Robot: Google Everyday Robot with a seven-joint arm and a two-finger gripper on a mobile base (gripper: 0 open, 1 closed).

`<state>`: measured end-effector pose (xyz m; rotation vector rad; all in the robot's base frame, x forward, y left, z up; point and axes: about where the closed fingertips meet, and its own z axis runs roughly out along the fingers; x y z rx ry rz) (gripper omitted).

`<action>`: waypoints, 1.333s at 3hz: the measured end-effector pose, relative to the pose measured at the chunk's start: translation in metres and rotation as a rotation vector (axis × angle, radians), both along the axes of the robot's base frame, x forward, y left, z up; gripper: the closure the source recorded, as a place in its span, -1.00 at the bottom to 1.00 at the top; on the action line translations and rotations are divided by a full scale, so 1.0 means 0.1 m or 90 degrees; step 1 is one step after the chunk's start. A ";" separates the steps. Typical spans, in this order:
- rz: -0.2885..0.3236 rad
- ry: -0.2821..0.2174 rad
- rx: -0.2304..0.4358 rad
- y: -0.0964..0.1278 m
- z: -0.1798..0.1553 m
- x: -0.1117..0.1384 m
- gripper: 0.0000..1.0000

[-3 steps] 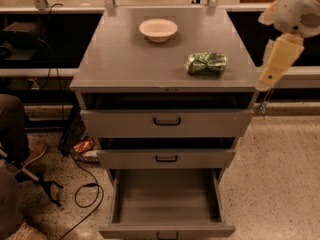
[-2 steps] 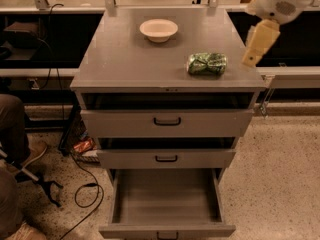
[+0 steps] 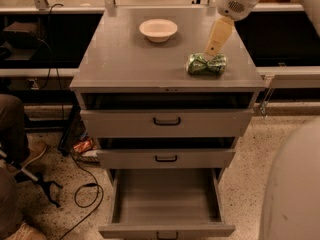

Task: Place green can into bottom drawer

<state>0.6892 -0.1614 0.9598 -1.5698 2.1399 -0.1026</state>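
Note:
The green can (image 3: 206,64) lies on its side on the right part of the grey cabinet top (image 3: 125,59). My gripper (image 3: 211,50) reaches down from the upper right, and its tip is just behind and above the can, in the air and not touching it. It holds nothing that I can see. The bottom drawer (image 3: 167,204) is pulled out towards me and its grey inside shows nothing in it.
A white bowl (image 3: 158,29) stands at the back middle of the cabinet top. The top drawer (image 3: 166,121) and middle drawer (image 3: 165,158) are slightly out. Cables (image 3: 85,194) and a person's legs (image 3: 15,149) are on the floor at left. A pale rounded robot part (image 3: 295,184) fills the lower right.
My gripper has moved left from beside the cabinet's right edge to over the cabinet top, ending just behind the green can. The can and drawers have not moved.

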 end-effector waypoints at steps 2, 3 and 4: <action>-0.010 0.063 0.019 0.28 -0.60 0.19 -1.00; -0.012 0.088 0.034 0.33 -0.82 0.21 -1.00; -0.017 0.106 0.048 0.35 -0.98 0.22 -0.66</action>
